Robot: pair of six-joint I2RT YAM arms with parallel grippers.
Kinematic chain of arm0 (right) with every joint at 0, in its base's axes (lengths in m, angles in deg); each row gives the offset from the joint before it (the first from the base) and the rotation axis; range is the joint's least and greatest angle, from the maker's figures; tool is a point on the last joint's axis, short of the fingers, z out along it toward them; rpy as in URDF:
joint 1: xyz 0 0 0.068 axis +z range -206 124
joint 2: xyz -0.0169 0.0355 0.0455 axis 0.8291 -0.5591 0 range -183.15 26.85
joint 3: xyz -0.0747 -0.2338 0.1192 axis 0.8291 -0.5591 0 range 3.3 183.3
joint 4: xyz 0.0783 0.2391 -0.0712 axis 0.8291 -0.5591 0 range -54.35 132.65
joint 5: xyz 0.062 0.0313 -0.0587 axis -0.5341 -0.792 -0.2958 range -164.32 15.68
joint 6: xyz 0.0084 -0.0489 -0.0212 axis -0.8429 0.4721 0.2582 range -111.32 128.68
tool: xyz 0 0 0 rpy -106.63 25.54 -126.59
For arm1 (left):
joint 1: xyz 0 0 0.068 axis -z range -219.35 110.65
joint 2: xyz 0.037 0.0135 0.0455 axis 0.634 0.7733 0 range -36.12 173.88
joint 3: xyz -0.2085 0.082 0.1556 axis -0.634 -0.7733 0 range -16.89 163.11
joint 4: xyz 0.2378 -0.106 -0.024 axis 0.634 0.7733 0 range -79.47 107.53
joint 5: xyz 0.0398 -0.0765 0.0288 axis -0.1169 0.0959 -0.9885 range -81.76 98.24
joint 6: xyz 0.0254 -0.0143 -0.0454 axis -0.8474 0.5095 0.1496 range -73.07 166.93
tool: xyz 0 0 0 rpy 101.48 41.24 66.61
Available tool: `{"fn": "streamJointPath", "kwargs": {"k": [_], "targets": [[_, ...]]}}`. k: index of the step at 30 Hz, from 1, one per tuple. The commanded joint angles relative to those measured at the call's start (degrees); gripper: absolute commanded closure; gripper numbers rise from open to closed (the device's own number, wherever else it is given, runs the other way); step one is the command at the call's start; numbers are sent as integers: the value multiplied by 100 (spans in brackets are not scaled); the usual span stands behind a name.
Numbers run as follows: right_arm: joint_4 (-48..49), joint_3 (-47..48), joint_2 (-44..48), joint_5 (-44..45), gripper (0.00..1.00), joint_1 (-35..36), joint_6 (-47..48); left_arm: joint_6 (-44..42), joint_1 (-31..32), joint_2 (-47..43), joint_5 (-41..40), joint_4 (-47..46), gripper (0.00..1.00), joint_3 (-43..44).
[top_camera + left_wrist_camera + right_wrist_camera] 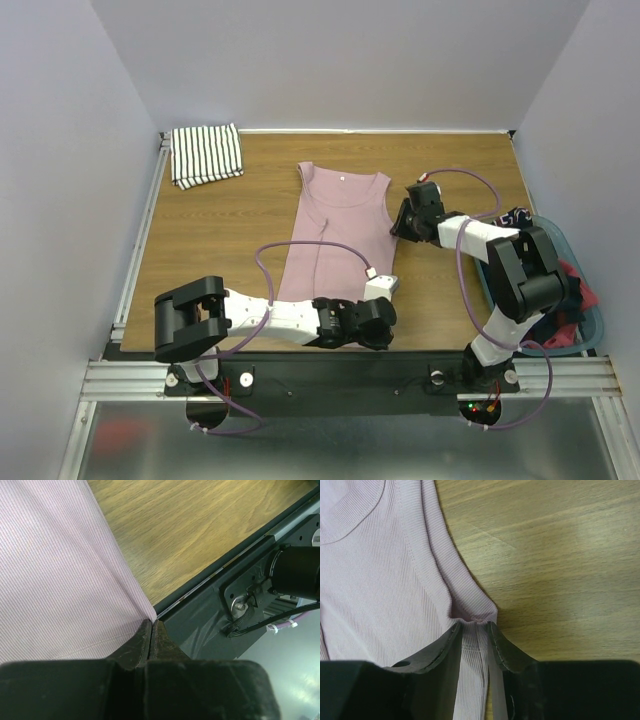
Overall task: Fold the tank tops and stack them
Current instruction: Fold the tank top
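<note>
Pink tank top (335, 235) runs far-to-near on the surface (220, 230), left claw (151, 625) clenched on its near hem corner, right claw (472, 625) parted around the same side's underarm.

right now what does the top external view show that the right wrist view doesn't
Only top external: the striped tank top folded at the far left corner, the blue bin of clothes on the right, and the left gripper at the near hem of the pink tank top. Only right wrist: the right gripper close up, jaws parted, with pink fabric between them just below the armhole. Both: the pink tank top on the wooden table.
</note>
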Motion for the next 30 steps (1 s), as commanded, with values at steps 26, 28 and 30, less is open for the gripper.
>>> {"fn": "streamJointPath", "kwargs": {"k": [26, 28, 30], "targets": [[122, -69, 327, 414, 99, -33, -18, 99, -24, -331, -76, -267, 100, -238], [113, -17, 371, 353, 100, -33, -1, 151, -24, -401, -129, -355, 100, -378], [104, 54, 406, 222, 100, -25, -27, 195, -33, -489, -155, -408, 100, -467]]}}
